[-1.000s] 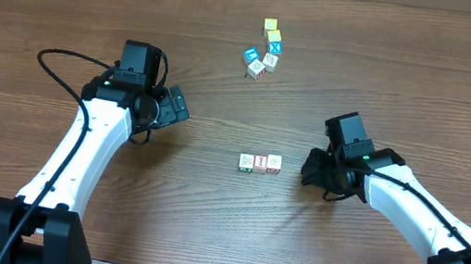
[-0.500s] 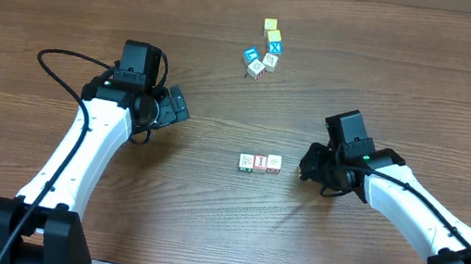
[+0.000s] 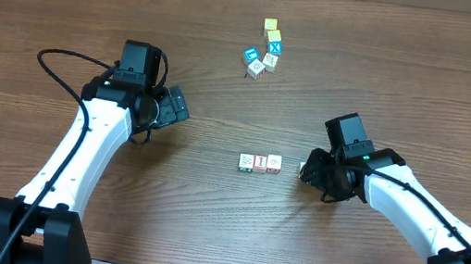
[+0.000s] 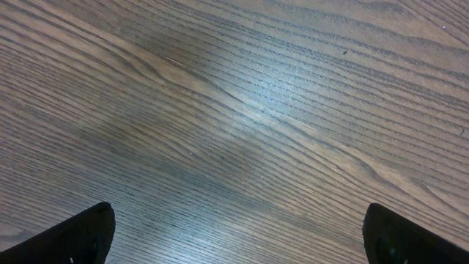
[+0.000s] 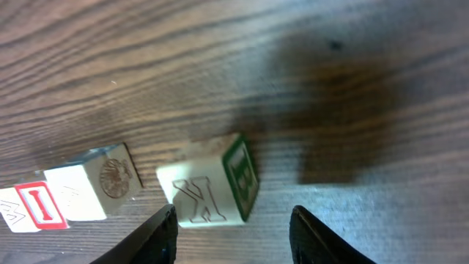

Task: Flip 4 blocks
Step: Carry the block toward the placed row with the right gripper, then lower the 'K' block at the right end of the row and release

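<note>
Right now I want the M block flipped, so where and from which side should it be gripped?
Pinch the M block across its green-bordered side and the opposite side, coming down from above. It sits apart from the row, M face up, and the open right gripper straddles those sides.

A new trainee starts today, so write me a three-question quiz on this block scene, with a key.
1. True or false: the left end effector is gripping a block.
2. Multiple choice: which letter shows on the loose block lying by the right end effector? A) M  B) S  C) T
3. Short answer: in the overhead view, how many blocks stand side by side in the row just left of that loose block?

Key
1. False: its fingers are wide apart over bare wood.
2. A
3. Three
</note>
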